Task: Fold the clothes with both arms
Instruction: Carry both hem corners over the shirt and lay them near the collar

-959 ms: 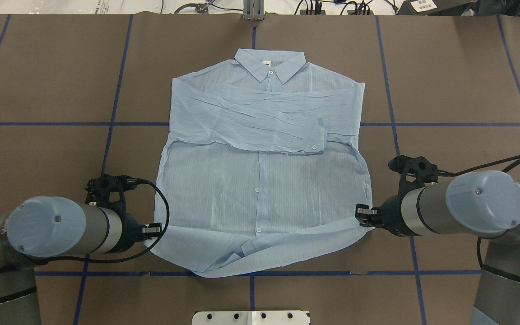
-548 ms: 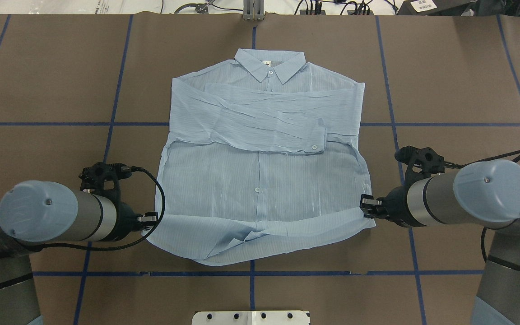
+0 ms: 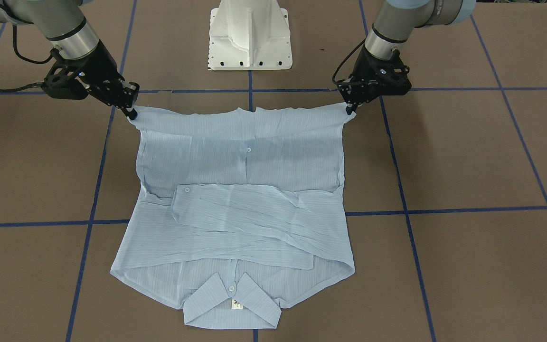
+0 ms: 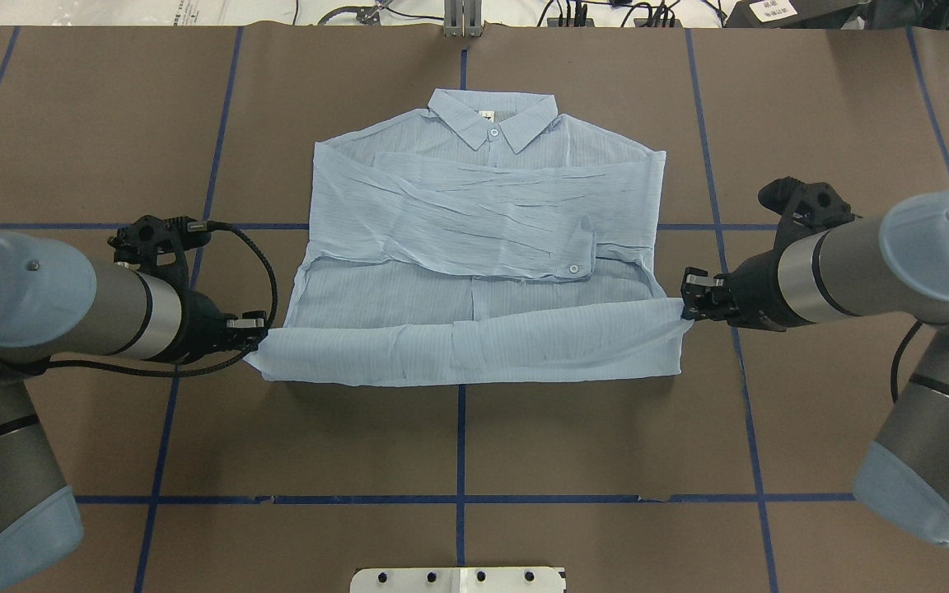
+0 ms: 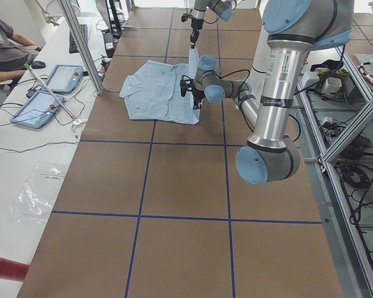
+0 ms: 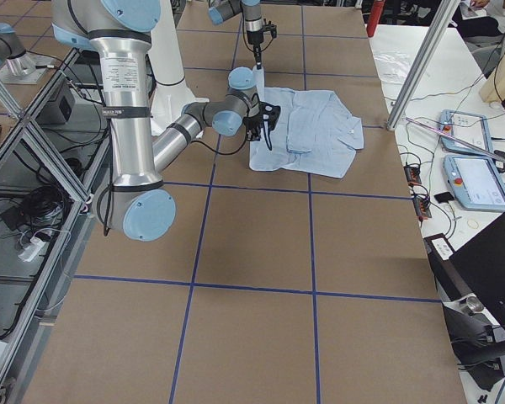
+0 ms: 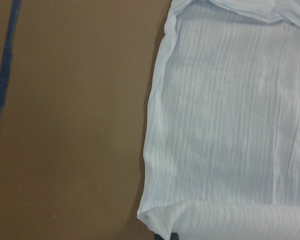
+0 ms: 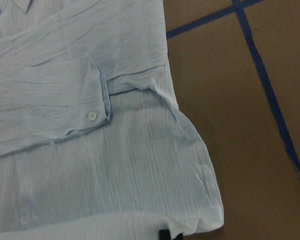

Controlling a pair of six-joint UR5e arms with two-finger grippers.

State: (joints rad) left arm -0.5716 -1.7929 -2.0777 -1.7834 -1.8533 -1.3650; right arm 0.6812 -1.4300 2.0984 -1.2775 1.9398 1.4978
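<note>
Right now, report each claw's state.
Left claw: closed, holding the shirt by its hem corner.
Right claw: closed, holding the shirt's other hem corner.

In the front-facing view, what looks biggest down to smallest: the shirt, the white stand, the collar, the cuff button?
1. shirt
2. white stand and collar look about alike, so no ranking between them
3. cuff button

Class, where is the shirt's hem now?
In the overhead view the hem is held taut between the left gripper and right gripper, doubled back over the shirt's lower front, on the robot's side of the cuff.
</note>
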